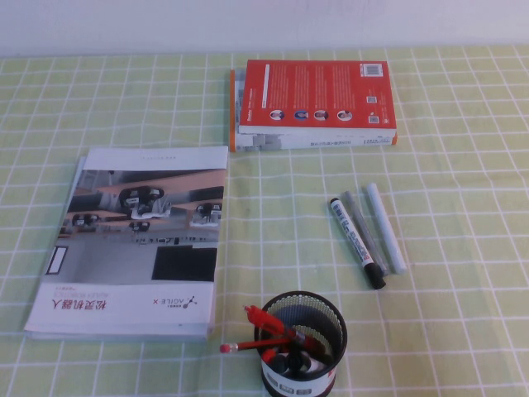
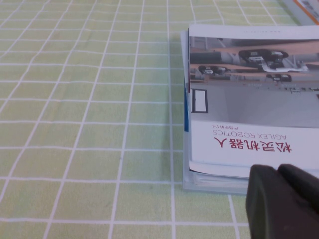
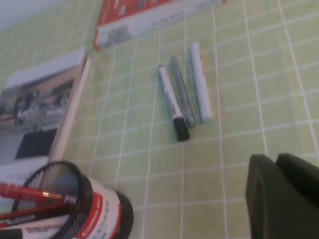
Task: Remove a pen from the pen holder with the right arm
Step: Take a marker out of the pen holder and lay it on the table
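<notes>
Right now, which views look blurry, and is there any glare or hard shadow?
High view: evenly lit, sharp, no glare or hard shadows. Right wrist view: soft throughout; the right gripper, above the cloth beside the pen holder, is a dark blur. Left wrist view: booklet print readable; the left gripper, near the booklet's edge, is out of focus.

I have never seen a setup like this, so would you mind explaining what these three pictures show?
It is a two-armed robot working over a green checked cloth. The high view looks down from the robot's side; the others come from wrist cameras. On the cloth lie a red book, a brochure stack and three pens. A black mesh pen holder holds red pens. The left gripper, shut, hangs by that stack; the right gripper, shut, near the pen holder. Neither holds anything.
</notes>
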Available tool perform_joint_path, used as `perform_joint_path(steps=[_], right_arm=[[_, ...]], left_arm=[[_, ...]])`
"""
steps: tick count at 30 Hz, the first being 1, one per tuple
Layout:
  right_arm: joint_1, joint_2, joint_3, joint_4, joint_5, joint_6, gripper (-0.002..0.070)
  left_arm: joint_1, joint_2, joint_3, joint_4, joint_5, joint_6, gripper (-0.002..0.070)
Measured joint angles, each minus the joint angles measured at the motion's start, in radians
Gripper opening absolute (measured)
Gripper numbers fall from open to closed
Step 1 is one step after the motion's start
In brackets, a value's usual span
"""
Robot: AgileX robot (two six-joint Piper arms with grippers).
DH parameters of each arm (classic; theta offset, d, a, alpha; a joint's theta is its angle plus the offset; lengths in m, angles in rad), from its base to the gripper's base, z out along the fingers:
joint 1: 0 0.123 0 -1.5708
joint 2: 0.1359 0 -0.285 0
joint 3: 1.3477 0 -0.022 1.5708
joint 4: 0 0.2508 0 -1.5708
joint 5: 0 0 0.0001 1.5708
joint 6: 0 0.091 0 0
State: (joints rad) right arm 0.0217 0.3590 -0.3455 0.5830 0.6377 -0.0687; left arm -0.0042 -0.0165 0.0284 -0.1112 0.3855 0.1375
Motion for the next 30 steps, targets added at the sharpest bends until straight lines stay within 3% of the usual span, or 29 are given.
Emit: perform_joint_path(steps=[6,18,23,30], right_arm=[[0.0,0.166,-0.054,-0.02,0.091,-0.05,-0.0013],[0.013,0.342,-0.095,0.027,0.096,-0.202,-0.0013],[0.132,0.387,-0.161,-0.008,0.058,-0.208,-0.0013],[0.417,0.503,-0.23,-0.019,-0.103,-0.21,-0.0013]], left_arm=[[0.0,0.0,0.0,0.0,0.0,0.0,-0.0005],[0.0,0.0,0.0,0.0,0.0,0.0,-0.0005],[0.0,0.0,0.0,0.0,0.0,0.0,-0.0005],[0.0,0.0,0.0,0.0,0.0,0.0,-0.0005]])
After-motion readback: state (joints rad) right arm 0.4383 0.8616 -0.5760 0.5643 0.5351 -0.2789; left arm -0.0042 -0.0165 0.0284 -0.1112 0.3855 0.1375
